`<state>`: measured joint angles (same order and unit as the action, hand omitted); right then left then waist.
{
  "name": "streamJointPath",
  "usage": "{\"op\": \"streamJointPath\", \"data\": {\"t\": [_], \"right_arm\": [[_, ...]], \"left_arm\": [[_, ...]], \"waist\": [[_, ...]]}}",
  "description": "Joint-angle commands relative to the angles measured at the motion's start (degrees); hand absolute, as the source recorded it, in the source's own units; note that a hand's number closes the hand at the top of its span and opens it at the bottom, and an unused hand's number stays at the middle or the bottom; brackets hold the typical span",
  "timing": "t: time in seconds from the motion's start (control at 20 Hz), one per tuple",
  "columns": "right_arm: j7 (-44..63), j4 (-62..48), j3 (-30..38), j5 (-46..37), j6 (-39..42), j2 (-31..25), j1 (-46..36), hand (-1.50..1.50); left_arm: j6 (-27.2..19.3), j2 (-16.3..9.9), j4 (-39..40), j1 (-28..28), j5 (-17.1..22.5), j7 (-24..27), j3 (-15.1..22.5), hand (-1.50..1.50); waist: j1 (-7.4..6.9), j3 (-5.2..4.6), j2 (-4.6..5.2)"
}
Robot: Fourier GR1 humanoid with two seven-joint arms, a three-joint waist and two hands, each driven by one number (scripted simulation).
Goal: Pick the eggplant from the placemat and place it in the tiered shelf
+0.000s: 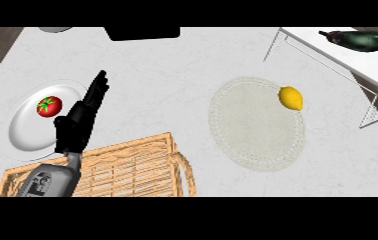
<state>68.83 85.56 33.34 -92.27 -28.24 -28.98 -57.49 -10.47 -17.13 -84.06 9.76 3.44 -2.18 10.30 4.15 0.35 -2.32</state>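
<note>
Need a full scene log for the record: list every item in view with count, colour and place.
eggplant: one, dark purple-green, on the tiered shelf at top right
tiered shelf: one, white wire frame, top right corner
lemon: one, yellow, on the placemat's right edge
placemat: one, off-white, round, right of centre
tomato: one, red with green top, on the plate
plate: one, white, far left
basket: one, tan wicker, lower left
dark object: one, black, top edge, cut off
grey object: one, top left edge, cut off
left hand: one, black, fingers straight, between plate and basket
right hand: not in view
</note>
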Motion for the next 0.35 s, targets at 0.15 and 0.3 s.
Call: {"op": "streamJointPath", "data": {"t": [0.15,0.3], "right_arm": [[2.11,16.8,2.41,2.49,19.49,5.64,7.85,-1.5],[1.38,26.77,3.6,3.83,23.23,9.38,11.66,-1.5]], "left_arm": [[-0.19,0.11,0.73,-2.85,0.78,-0.75,-0.74,0.0],[-0.37,0.56,0.28,-4.97,0.76,0.41,-0.27,0.0]], "waist": [[3.01,-0.51,-0.59],[2.71,-0.52,-0.45]]}}
